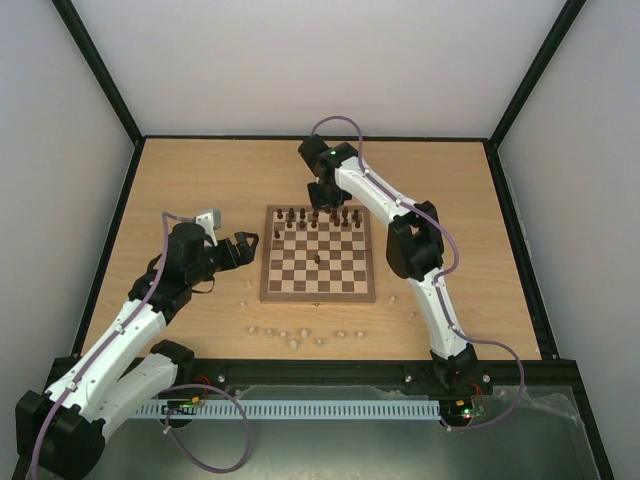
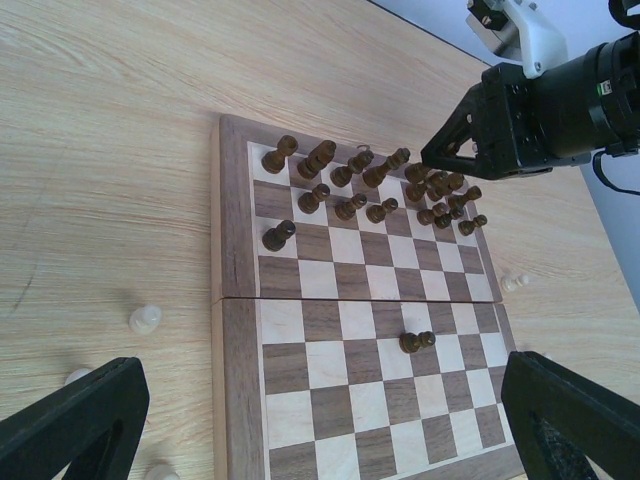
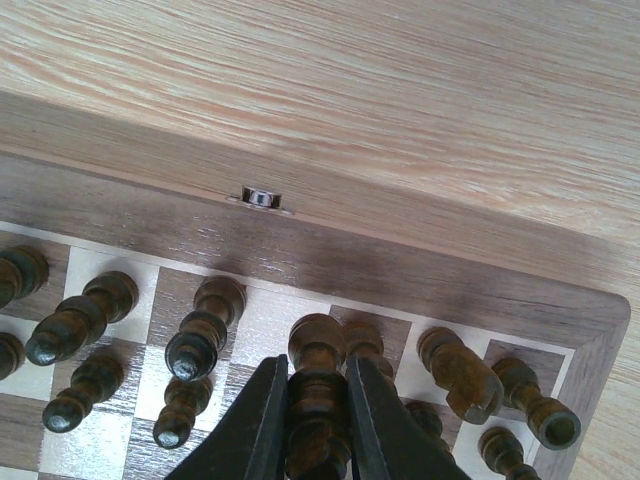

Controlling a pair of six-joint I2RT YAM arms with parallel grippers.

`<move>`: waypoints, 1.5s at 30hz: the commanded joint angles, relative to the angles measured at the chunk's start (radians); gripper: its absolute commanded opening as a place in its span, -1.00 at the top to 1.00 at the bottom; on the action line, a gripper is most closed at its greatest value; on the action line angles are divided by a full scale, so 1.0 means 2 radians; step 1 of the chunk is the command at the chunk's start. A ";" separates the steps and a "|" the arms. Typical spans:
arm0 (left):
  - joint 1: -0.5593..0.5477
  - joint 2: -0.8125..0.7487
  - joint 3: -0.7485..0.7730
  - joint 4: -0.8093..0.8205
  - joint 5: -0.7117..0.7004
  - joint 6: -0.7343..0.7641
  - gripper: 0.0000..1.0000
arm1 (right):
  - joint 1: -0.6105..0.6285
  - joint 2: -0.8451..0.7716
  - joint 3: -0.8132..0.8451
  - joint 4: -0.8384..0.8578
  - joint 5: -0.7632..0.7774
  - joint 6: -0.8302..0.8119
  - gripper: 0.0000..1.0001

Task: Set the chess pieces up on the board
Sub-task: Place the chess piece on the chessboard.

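Setup about half done: dark chessmen (image 1: 318, 217) crowd the two far rows of the board (image 1: 270, 292), one stray pawn (image 2: 415, 341) mid-board, right gripper (image 3: 318, 405) clamped on a dark back-rank piece (image 3: 316, 350); pale chessmen (image 1: 293, 344) lie off-board on the near tabletop (image 1: 200, 170); left gripper (image 1: 248, 243) spread wide, empty.

The board (image 1: 340, 282) lies at the middle of the counter (image 1: 200, 180). Its 2 far rows are crowded with chess pieces (image 1: 320, 216), and 1 lone piece (image 1: 318, 259) stands near its centre. Before the board's near edge, loose pieces (image 1: 293, 343) lie scattered on the counter. The left hand (image 1: 248, 246) sits just left of the board. The right hand (image 1: 314, 205) hangs over the far rows, closed around 1 standing piece (image 3: 317, 365).
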 commanded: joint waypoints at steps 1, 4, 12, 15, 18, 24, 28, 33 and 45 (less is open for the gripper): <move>0.000 0.003 0.009 0.003 -0.005 0.006 -0.99 | -0.002 0.013 0.022 -0.018 -0.014 -0.012 0.82; 0.001 0.004 0.009 0.003 -0.005 0.006 -0.99 | -0.002 0.018 0.027 -0.018 -0.015 -0.013 0.81; 0.001 0.005 0.009 0.004 -0.006 0.006 -0.99 | -0.002 0.034 0.028 -0.023 -0.023 -0.015 0.81; 0.001 0.005 0.009 0.004 -0.007 0.006 -0.99 | -0.002 0.036 0.028 -0.023 -0.022 -0.015 0.82; 0.001 0.006 0.009 0.005 -0.007 0.006 -0.99 | -0.002 0.037 0.028 -0.022 -0.022 -0.014 0.81; 0.001 0.007 0.008 0.005 -0.006 0.006 -0.99 | -0.002 0.038 0.028 -0.024 -0.023 -0.014 0.79; 0.001 0.007 0.009 0.006 -0.005 0.005 -0.99 | -0.002 0.039 0.027 -0.027 -0.025 -0.015 0.78; 0.002 0.008 0.008 0.009 -0.005 0.006 -0.99 | -0.002 0.036 0.025 -0.030 -0.026 -0.015 0.78; 0.002 0.011 0.007 0.012 -0.004 0.006 -0.99 | 0.002 0.034 0.020 -0.032 -0.024 -0.014 0.77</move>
